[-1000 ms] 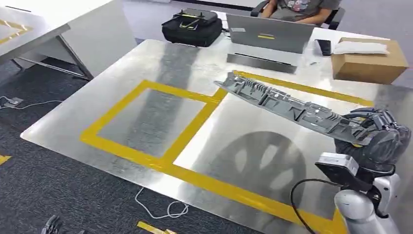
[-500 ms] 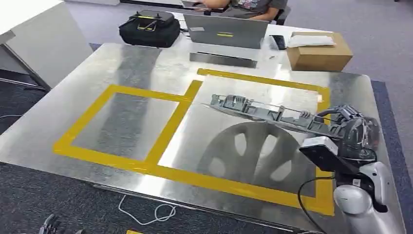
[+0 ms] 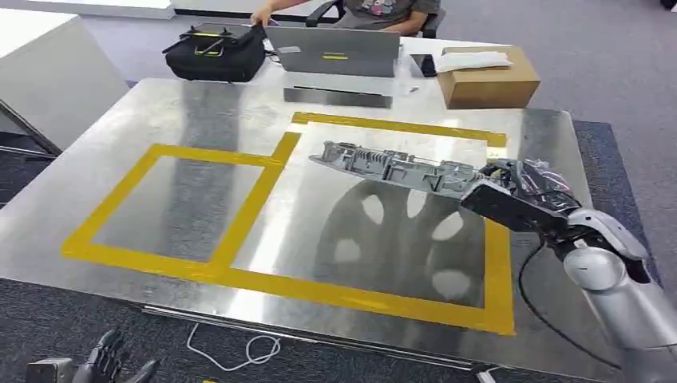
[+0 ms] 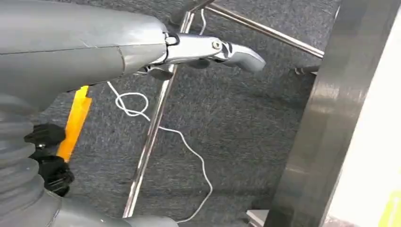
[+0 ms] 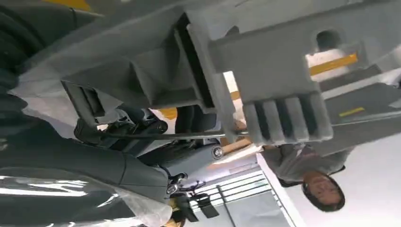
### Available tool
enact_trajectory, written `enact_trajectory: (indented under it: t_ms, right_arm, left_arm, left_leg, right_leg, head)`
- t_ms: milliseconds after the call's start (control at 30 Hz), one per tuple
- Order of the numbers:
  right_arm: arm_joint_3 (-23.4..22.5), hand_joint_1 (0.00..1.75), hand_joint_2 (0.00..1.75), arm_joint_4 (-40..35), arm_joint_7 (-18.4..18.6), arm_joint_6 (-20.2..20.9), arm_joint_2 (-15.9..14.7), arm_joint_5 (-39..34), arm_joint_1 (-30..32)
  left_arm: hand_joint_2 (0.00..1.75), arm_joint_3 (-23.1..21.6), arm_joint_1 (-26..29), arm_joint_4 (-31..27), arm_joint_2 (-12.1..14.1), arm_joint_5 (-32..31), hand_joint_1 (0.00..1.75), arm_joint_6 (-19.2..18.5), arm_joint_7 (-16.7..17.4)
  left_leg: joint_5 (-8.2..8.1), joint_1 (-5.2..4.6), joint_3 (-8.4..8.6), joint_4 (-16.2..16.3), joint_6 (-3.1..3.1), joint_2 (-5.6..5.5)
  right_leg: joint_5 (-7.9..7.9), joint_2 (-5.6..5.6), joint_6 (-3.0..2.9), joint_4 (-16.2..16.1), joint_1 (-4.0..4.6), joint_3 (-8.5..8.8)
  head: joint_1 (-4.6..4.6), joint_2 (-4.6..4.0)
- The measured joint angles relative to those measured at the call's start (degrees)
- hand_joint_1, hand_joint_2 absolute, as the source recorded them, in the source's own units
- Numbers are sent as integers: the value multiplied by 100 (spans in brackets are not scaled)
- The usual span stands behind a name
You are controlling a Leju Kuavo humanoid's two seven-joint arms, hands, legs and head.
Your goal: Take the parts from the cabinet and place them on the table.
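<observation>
Risk here, as I judge it, is leverage: my right hand (image 3: pixel 523 185) grips the long grey part (image 3: pixel 395 167) by one end only, at the right of the head frame, and the rest of it reaches out toward frame centre, held in the air above the steel table (image 3: pixel 199 104) and over the right-hand yellow taped rectangle (image 3: pixel 495 271). With so much length unsupported, the piece could twist in the fingers as I lower it, or its far tip could strike the table first and lever the held end loose. Fingers of that hand are clamped around the part's end; the right wrist view shows the ribbed moulding (image 5: pixel 265 90) pressed right up against the hand. My left hand (image 3: pixel 104 363) hangs low at the bottom left of the head frame, fingers apart and holding nothing. As for containers, a cardboard box (image 3: pixel 487 80) sits at the upper right with a white packet on its closed top, its contents hidden, and a black bag (image 3: pixel 215 54) at the upper left is zipped shut
</observation>
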Motion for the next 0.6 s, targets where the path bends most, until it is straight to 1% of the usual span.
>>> enact_trajectory:
  t_ms: [33,67,100,133,167,300,500,600]
  right_arm:
    - [50,175,175,87,2,33,-22,0,-87]
    - [109,175,175,179,2,68,-46,4,-186]
    - [162,175,175,253,0,94,-72,13,-257]
    - [221,175,175,330,-22,129,-101,55,-341]
    - [301,175,175,434,-55,166,-126,124,-436]
    - [622,175,175,825,-107,214,-168,282,-799]
    - [809,175,175,1064,-131,229,-168,288,-990]
    - [931,175,175,1213,-324,409,-188,94,-1107]
  left_arm:
    - [175,4,-20,39,9,-6,0,-4,-17]
    - [175,4,-37,74,13,-22,0,-17,-24]
    - [175,2,-45,96,20,-28,0,-26,-35]
    - [175,4,-58,120,26,-35,0,-28,-44]
    - [175,2,-73,148,39,-39,0,-28,-54]
    - [175,-26,-174,301,90,-42,0,4,-98]
    - [175,-48,-205,426,136,-33,0,29,-122]
    - [175,-120,-231,542,199,7,0,110,-195]
  left_leg:
    - [7,1,-2,-10,-13,0]
    - [22,3,-7,-15,-48,0]
    - [25,5,-11,-20,-85,0]
    - [27,10,-14,-25,-141,0]
    - [32,12,-20,-26,-177,0]
    - [42,10,-41,-24,-197,0]
    - [46,-7,-59,-8,-201,-1]
    - [45,-13,-62,-5,-200,-1]
  right_leg:
    - [3,0,-5,1,3,-7]
    - [12,0,-20,2,5,-16]
    - [14,0,-24,4,7,-23]
    - [16,0,-27,5,10,-28]
    - [20,1,-33,8,10,-34]
    - [34,-2,-43,7,9,-50]
    - [53,-6,-25,6,-11,-58]
    - [58,-3,-18,3,-16,-61]
  head:
    - [-2,0]
    - [-2,0]
    - [-2,0]
    - [2,0]
    - [-2,0]
    - [2,0]
    - [2,0]
    - [4,0]
